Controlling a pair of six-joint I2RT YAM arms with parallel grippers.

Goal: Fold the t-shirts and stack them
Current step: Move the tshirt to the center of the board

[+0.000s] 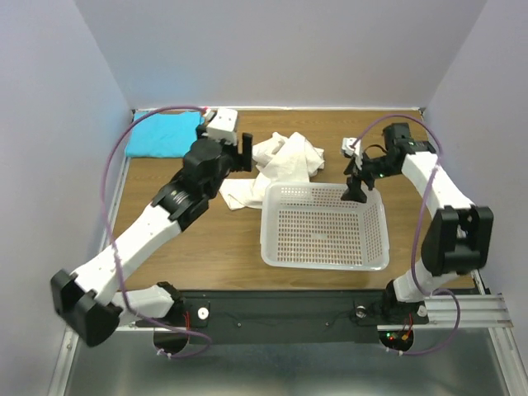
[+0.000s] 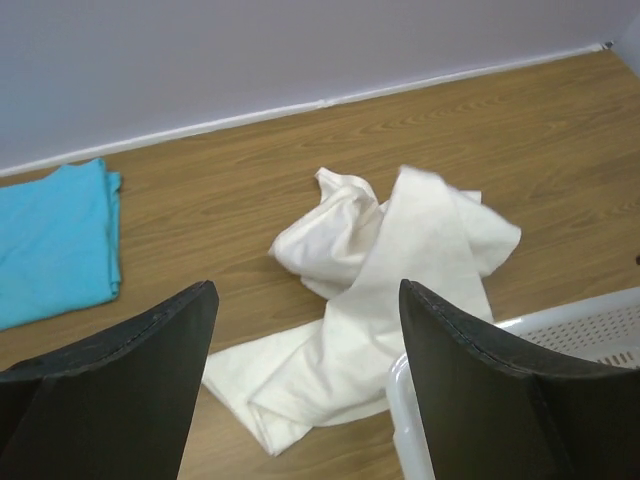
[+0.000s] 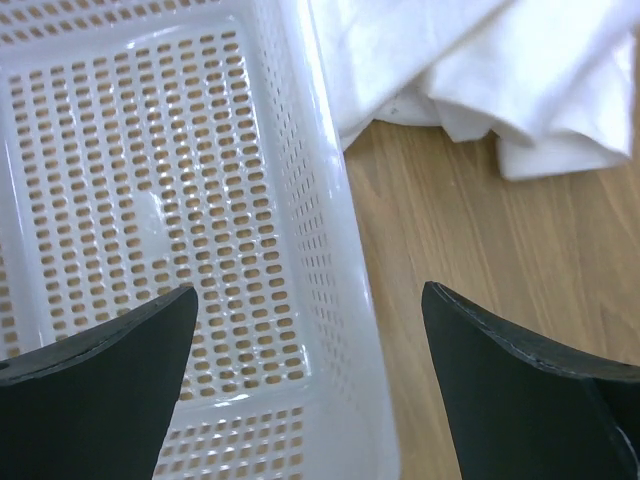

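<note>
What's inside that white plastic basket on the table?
Nothing visible: the basket looks empty, with the wooden table showing through its holes. The right gripper hangs over its far corner and hides a small patch there. The white shirt lies outside it.

**Two t-shirts and a basket on one table**

Everything lies on the table (image 1: 206, 247). The corner t-shirt (image 1: 165, 134) sits in the far left corner, close to the back wall. The middle t-shirt (image 1: 285, 165) lies to its right, well apart from it, about midway across the far half. The basket (image 1: 326, 264) stands in front of the middle t-shirt and somewhat to its right, and its far left corner touches that shirt's near edge. The left gripper (image 2: 305, 288) hangs between the two shirts, just left of the middle t-shirt. The right gripper (image 3: 308, 290) hangs at the basket's far rim, right of the middle t-shirt. One finger is over the basket's inside and the other over the table behind it.
</note>
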